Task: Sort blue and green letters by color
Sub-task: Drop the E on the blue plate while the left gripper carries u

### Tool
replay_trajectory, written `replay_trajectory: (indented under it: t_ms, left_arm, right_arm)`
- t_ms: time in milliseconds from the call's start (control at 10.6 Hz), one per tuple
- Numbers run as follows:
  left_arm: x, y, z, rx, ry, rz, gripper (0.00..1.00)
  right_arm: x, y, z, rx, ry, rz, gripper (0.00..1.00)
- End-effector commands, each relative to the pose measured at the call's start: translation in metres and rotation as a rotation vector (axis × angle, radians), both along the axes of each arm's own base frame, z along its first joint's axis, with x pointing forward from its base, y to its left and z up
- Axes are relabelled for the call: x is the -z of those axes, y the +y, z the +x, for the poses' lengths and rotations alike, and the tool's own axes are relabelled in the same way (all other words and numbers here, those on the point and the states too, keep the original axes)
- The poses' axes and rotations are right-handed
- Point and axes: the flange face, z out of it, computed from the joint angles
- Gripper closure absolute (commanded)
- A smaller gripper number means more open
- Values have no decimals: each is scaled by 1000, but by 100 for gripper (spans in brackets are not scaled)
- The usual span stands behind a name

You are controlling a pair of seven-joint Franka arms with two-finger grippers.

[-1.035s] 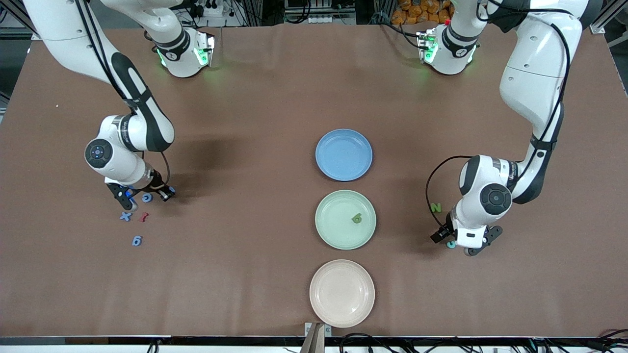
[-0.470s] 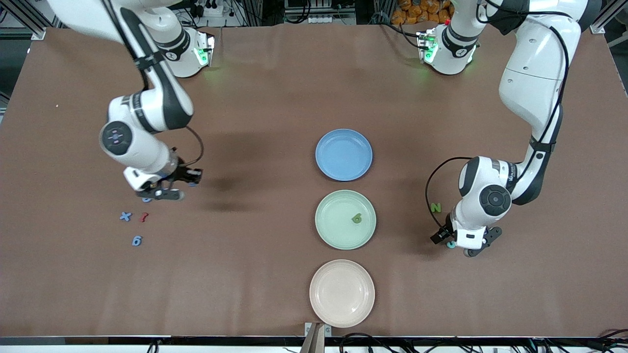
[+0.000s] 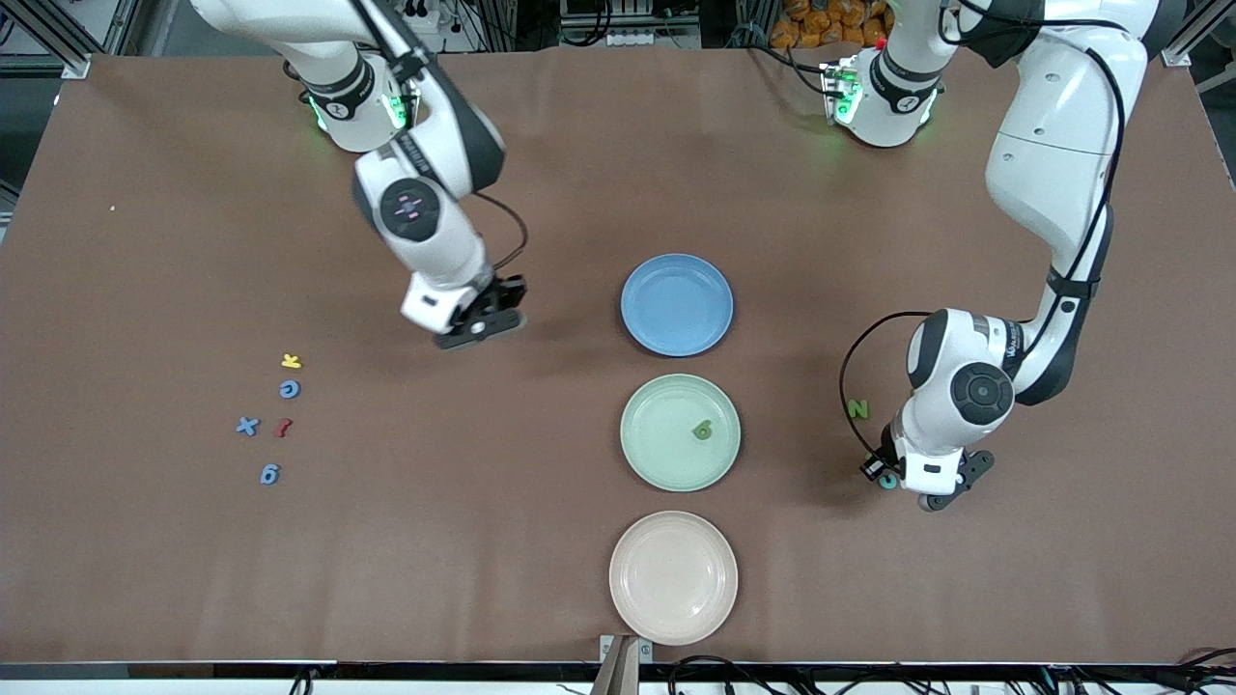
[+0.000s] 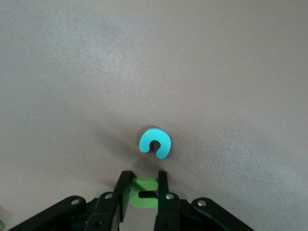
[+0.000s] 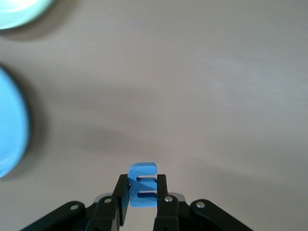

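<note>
Brown tabletop is seen under the right gripper [image 5: 142, 204], by which a blue letter E [image 5: 142, 185] is clamped beside the blue plate [image 3: 676, 304]; a green letter [image 4: 143, 193] (beside a teal C [image 4: 155, 143]) is pinched by the left gripper [image 4: 143, 208].

Five blue letters [image 3: 269, 473] are counted (one teal), three green letters [image 3: 857, 409], and three plates [image 3: 676, 305]. One yellow letter [image 3: 291, 361] and one red squiggle [image 3: 283, 427] are seen

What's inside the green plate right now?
One green piece shaped like a 6 lies in the green plate, toward the left arm's end. The remaining plate surface shows bare. Nothing covers the plate, so nothing in it is hidden.
</note>
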Motion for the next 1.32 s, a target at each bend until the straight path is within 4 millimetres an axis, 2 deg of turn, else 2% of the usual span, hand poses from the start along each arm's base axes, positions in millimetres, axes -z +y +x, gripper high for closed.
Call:
replay_trajectory:
  t_ms: [0,188,376,564,658,753,941,1129,1223]
  left_arm:
    - [1,-4,-1,-22,-2,-13,100]
    - [-9,-13,1,-7,-17,-16,100]
    - [-29,-36,0,21,-44,-26,100]
    - [-48,-63,-4,18,-70,-36,100]
    - [-58,-88,-9,18,-83,-49,100]
    - [-64,-108,-15,6,-89,-61,100]
    - [-78,-154,-25,-25,-108,-93,100]
    - [-81,-203,-42,-56,-113,-115,100]
    - [-82,-219,-48,-60,-116,-121,100]
  right_arm:
    - [-7,91,-4,-109,-45,58,94]
    - [2,149,-15,-110,-57,145,94]
    - [28,196,-43,-138,-93,204,94]
    - [41,218,-64,-98,-99,226,94]
    - [37,225,-69,-48,-91,233,74]
    - [27,236,-79,1,-79,235,1]
    - [27,228,-84,22,-5,156,0]
    - [22,221,-82,28,5,141,0]
    - [12,200,-72,46,15,121,0]
